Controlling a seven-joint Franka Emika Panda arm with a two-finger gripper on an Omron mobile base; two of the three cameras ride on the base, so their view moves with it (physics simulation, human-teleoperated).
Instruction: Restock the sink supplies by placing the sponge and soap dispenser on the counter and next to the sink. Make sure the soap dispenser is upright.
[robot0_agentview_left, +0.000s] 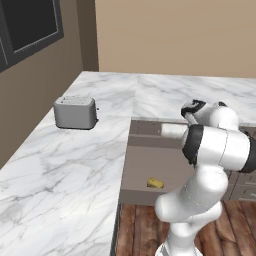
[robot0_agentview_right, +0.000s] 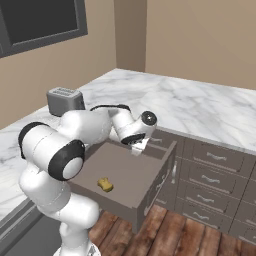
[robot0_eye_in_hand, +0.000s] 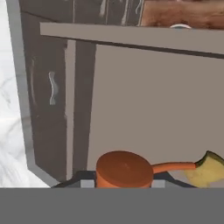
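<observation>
The soap dispenser (robot0_eye_in_hand: 124, 169) sits directly at the jaws in the hand view: its reddish pump top with a thin spout fills the space between the two finger tips, and the jaws are closed on it. In the left base view a white cylinder (robot0_agentview_left: 173, 131) lies at the wrist, over the back of the open drawer (robot0_agentview_right: 150, 187); this appears to be the bottle body, and its attitude reads closer to sideways than upright, though the arm hides much of it.

The sponge (robot0_agentview_right: 105, 184) lies on the drawer floor, apart from the dispenser, toward the drawer's front; in the hand view it shows just beside the spout tip.

Risks, as judged:
- The grip seems to be near the pump head. A hold that high could let the bottle swing or slip during the lift.
- The drawer's walls stand close around the gripper (robot0_agentview_right: 139, 146); a sideways exit could knock the bottle against them.
- If the bottle is carried tilted, it may be set down on its side, failing the upright requirement.
- The sponge could be nudged by the spout on withdrawal.

The worktop (robot0_agentview_left: 75, 165) is white marble with grey veins, wrapping an L-shaped corner above the drawer. A grey toaster (robot0_agentview_left: 75, 112) stands on it, well apart from the drawer, near the wall. Dark brown cabinet fronts (robot0_agentview_right: 215, 165) continue beside the drawer; the floor (robot0_agentview_right: 180, 235) is reddish wood planking. Walls are tan, with a dark framed window (robot0_agentview_right: 40, 22) above the toaster.
</observation>
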